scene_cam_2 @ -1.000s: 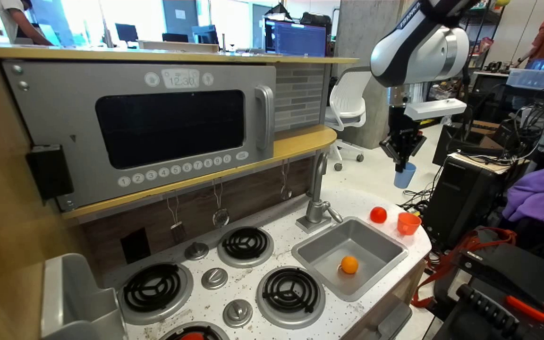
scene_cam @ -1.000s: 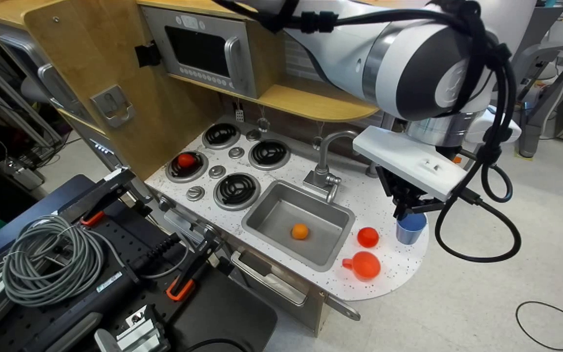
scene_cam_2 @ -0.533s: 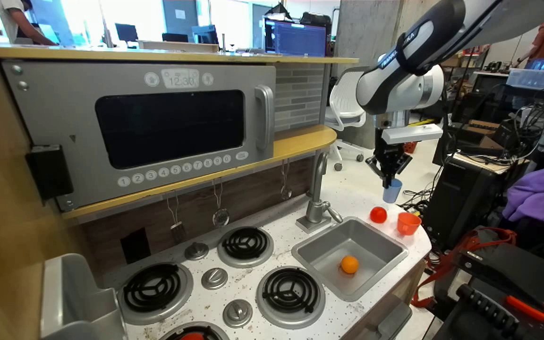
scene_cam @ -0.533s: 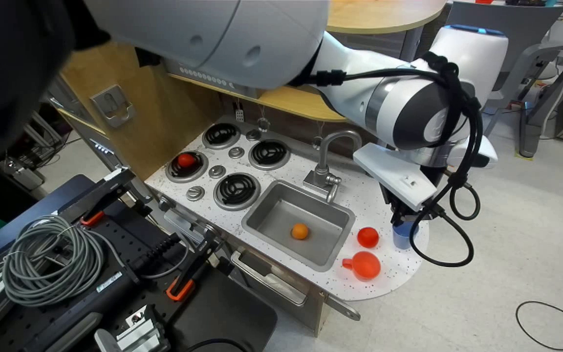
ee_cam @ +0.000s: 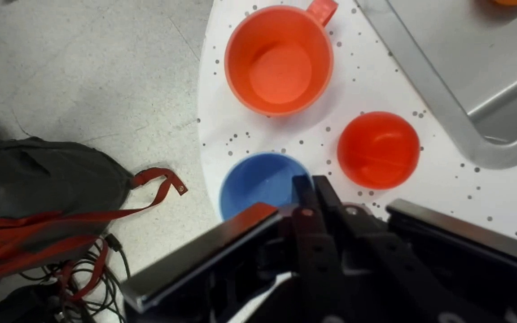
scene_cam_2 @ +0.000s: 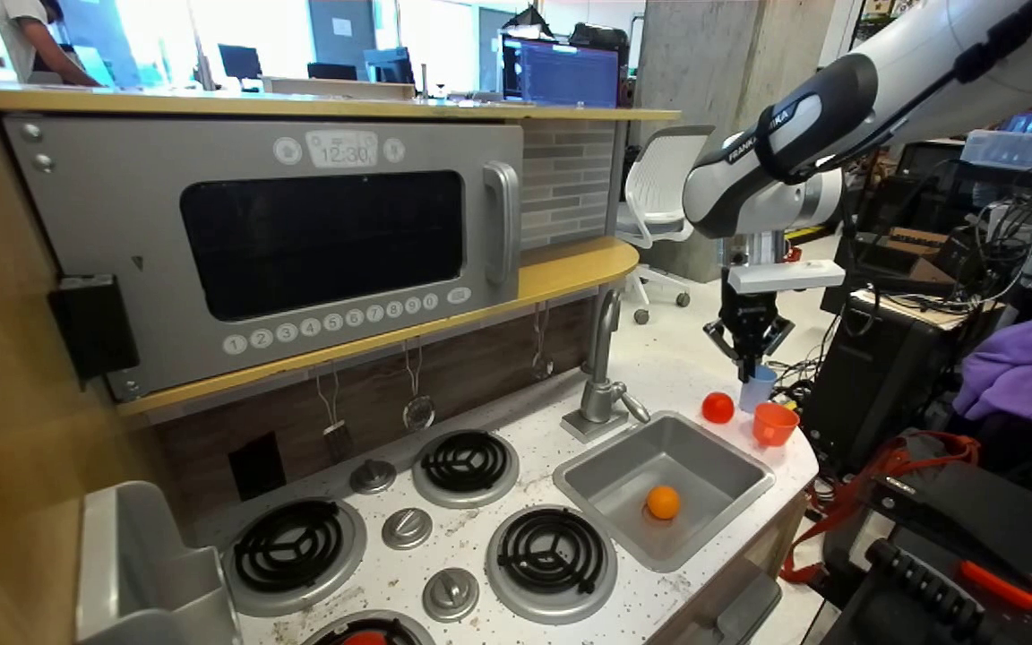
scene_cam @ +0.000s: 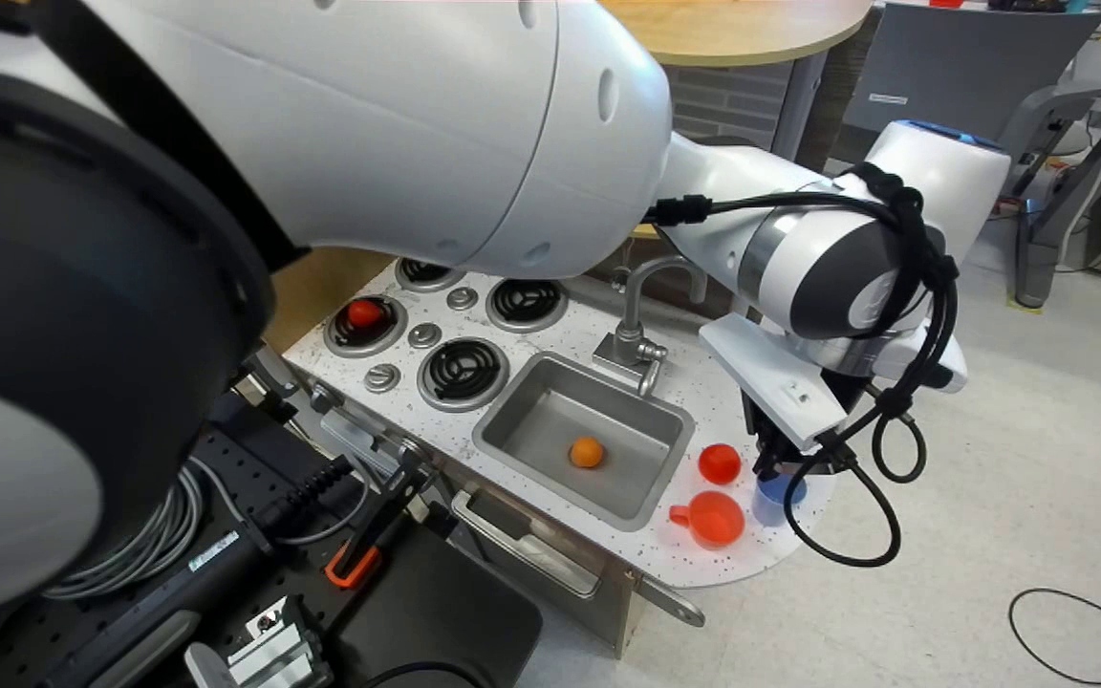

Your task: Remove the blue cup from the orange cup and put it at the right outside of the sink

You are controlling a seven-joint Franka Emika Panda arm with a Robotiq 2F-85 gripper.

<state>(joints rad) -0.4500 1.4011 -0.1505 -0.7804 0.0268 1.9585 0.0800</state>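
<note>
My gripper (ee_cam: 316,179) is shut on the rim of the blue cup (ee_cam: 256,184), one finger inside and one outside the wall. The blue cup is upright over the rounded end of the countertop; it also shows in both exterior views (scene_cam: 768,508) (scene_cam_2: 757,392). I cannot tell whether its base touches the surface. The orange cup (ee_cam: 281,67) stands upright with its handle towards the sink (ee_cam: 418,67), apart from the blue cup in the wrist view. The orange cup shows in both exterior views (scene_cam: 716,519) (scene_cam_2: 775,425). The sink lies beside the cups (scene_cam: 677,435).
A round red object (ee_cam: 378,150) stands between the blue cup and the sink. An orange ball (scene_cam: 586,452) lies in the sink. The faucet (scene_cam_2: 601,394) rises behind it. The countertop's curved edge drops to the floor, where a dark bag (ee_cam: 47,179) lies.
The gripper has carried the blue cup down towards the countertop and closer to the orange cup. It stays shut on the cup. The orange cup has not moved.
</note>
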